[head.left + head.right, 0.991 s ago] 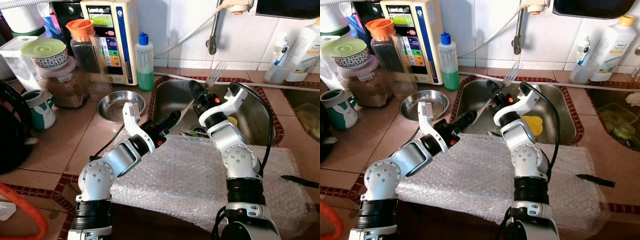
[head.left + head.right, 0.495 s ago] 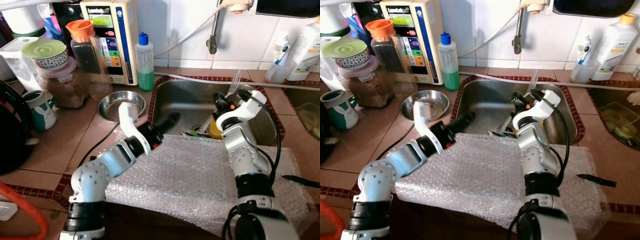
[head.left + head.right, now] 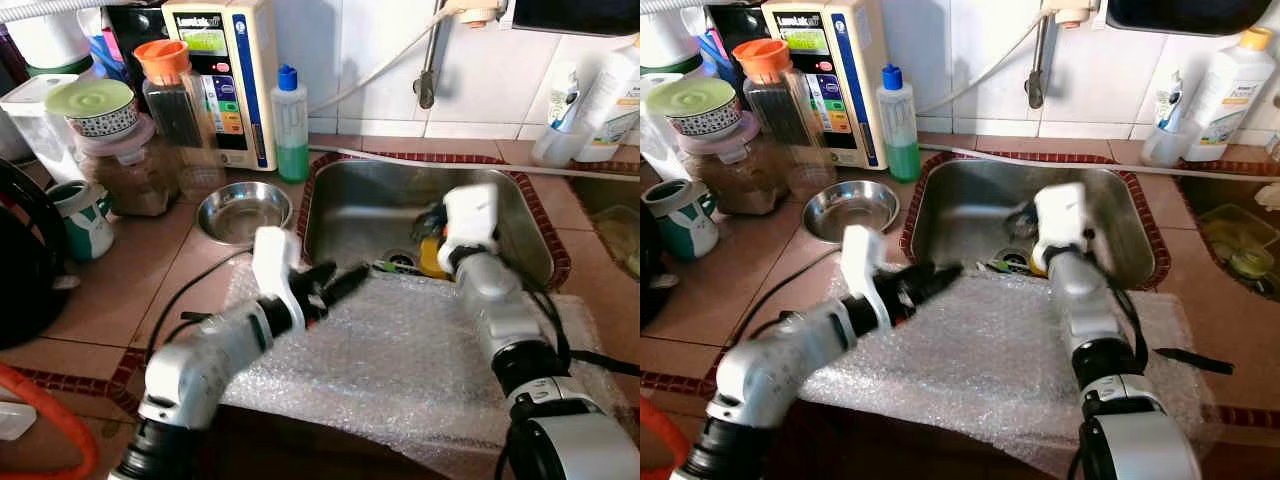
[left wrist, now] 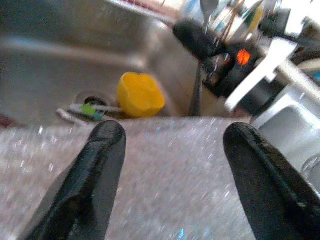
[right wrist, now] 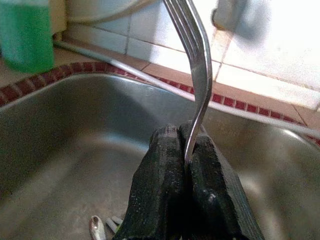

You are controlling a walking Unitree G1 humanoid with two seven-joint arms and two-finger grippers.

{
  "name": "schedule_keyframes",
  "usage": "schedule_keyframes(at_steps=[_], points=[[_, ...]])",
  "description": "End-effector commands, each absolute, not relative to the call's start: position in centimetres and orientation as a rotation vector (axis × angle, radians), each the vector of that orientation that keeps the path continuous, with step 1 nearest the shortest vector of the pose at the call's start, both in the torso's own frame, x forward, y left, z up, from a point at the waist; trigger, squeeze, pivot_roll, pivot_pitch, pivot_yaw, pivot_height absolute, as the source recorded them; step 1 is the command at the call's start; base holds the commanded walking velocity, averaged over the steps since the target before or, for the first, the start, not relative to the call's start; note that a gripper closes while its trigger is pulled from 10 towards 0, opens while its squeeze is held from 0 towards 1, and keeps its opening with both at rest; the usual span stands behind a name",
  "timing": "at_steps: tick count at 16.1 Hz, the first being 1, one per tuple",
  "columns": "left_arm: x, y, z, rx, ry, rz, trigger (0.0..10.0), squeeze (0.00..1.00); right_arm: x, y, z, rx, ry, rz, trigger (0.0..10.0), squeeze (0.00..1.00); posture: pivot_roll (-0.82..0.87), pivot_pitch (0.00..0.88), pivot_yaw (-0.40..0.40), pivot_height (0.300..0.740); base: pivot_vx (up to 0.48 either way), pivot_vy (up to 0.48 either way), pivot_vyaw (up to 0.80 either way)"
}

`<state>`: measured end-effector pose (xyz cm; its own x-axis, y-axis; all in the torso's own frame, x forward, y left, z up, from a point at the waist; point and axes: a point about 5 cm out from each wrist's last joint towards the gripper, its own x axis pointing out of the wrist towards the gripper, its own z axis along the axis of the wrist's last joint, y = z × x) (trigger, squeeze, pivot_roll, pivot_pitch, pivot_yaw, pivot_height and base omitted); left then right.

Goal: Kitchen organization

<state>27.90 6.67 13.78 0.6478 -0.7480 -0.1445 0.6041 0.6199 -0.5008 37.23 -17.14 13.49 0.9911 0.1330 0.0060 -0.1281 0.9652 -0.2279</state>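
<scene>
My right gripper (image 5: 186, 152) is shut on the handle of a metal fork (image 5: 192, 60), whose tines point up toward the tiled wall. It hangs over the steel sink (image 3: 360, 200), above a yellow object (image 3: 432, 258) near the drain. A few small utensils (image 3: 395, 266) lie by the drain. My left gripper (image 3: 338, 283) is open with nothing between its fingers. It hovers over the far edge of the bubble wrap sheet (image 3: 400, 350) and points at the sink. The left wrist view shows the yellow object (image 4: 140, 94) and the right gripper (image 4: 200, 40) ahead.
A steel bowl (image 3: 243, 210), a green soap bottle (image 3: 290, 125), jars (image 3: 125, 160) and a water filter unit (image 3: 225, 70) stand left of the sink. The tap (image 3: 428, 60) hangs above it. A black knife (image 3: 1195, 358) lies on the counter at the right.
My right gripper has swung right and sunk lower over the sink, fork still in it. My left gripper has come down over the bubble wrap, with its fingers now spread.
</scene>
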Motion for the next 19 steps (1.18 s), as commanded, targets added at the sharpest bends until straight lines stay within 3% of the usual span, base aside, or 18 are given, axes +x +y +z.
schedule_keyframes(at_steps=[1, 4, 5, 6, 7, 8, 16, 19], points=[[27.9, 6.8, 14.2, -0.394, 0.329, -0.802, 10.0, 1.0, 37.4, -17.3, 13.4, -0.25, -0.012, 0.139, 0.0, 0.0, 0.02, 0.0, 0.071, 0.74, 0.0, 0.0, 0.0], [27.7, 7.1, 14.0, -0.342, 0.321, -0.804, 10.0, 1.0, 36.7, -18.8, 11.0, -0.366, 0.104, 0.154, 0.0, 0.0, 0.04, 0.0, 0.077, 0.74, 0.0, 0.0, 0.0], [27.7, 7.1, 14.0, -0.339, 0.316, -0.802, 10.0, 1.0, 36.4, -19.3, 10.4, -0.416, 0.132, 0.157, 7.2, 0.0, 0.04, 0.0, 0.077, 0.74, 0.0, 0.0, 0.0], [27.8, 7.2, 14.1, -0.322, 0.295, -0.79, 10.0, 1.0, 36.0, -20.0, 9.5, -0.482, 0.182, 0.166, 10.0, 0.0, 0.04, 0.0, 0.077, 0.74, 0.0, 0.0, 0.0], [27.9, 7.2, 14.2, -0.297, 0.266, -0.779, 10.0, 1.0, 35.8, -20.3, 9.1, -0.503, 0.21, 0.165, 10.0, 0.58, 0.04, 0.0, 0.077, 0.74, 0.0, 0.0, 0.0], [28.3, 7.2, 14.6, -0.279, 0.208, -0.758, 10.0, 1.0, 35.4, -20.8, 8.4, -0.541, 0.246, 0.173, 10.0, 1.0, 0.04, 0.0, 0.077, 0.74, 0.0, 0.0, 0.0], [29.0, 7.0, 15.5, -0.281, 0.122, -0.719, 10.0, 1.0, 34.8, -19.9, 7.1, -0.539, 0.265, 0.211, 10.0, 1.0, 0.03, 0.0, 0.078, 0.74, 0.0, 0.0, 0.0], [29.0, 6.9, 15.3, -0.27, 0.105, -0.716, 10.0, 1.0, 35.1, -21.0, 7.5, -0.462, 0.288, 0.15, 10.0, 1.0, 0.03, 0.0, 0.081, 0.74, 0.0, 0.0, 0.0]])
